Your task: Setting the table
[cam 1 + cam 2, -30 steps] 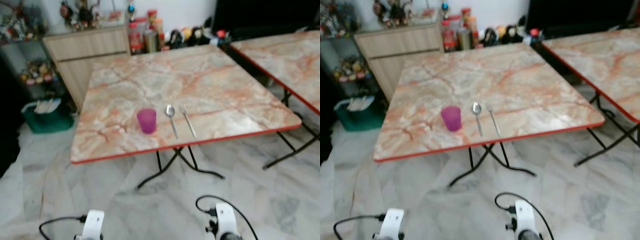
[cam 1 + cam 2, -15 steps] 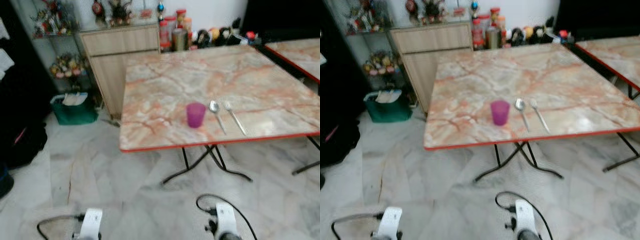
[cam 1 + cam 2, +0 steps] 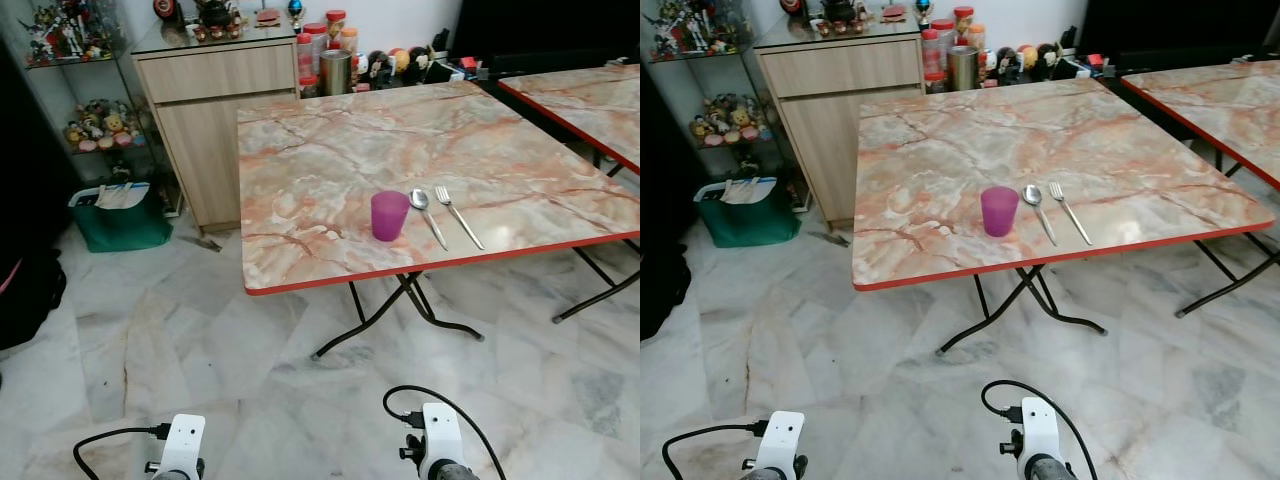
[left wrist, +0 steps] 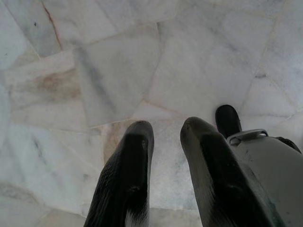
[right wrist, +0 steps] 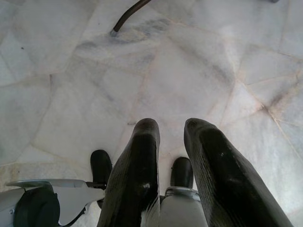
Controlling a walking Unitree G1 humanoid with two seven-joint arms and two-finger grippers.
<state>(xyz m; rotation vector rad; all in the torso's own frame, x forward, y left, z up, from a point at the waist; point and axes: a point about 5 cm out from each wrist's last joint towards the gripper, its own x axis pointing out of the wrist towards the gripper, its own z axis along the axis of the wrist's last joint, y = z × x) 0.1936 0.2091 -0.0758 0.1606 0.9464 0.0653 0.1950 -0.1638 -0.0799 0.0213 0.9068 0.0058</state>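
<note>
A marble-patterned folding table point(image 3: 330, 150) with a red edge stands ahead. Near its front edge a purple cup point(image 3: 389, 215) stands upright. Just right of it a spoon point(image 3: 428, 212) and a fork point(image 3: 457, 214) lie side by side, handles toward me. Both arms hang low over the marble floor, well short of the table. In the wrist views my left gripper point(image 4: 165, 130) and my right gripper point(image 5: 171, 127) point at the floor tiles, fingers slightly apart with nothing between them.
A second marble table point(image 3: 590, 100) stands at the right. A wooden cabinet point(image 3: 215, 100) is behind the table's left corner, with a green basket point(image 3: 120, 215) on the floor beside it. Jars and bottles point(image 3: 325, 60) line the back wall. Black table legs point(image 3: 400, 310) splay under the table.
The camera has swung and steadied, so the table has shifted in the picture and is sharp now. Cup, spoon and fork keep their places on the table. Both arms still hang low.
</note>
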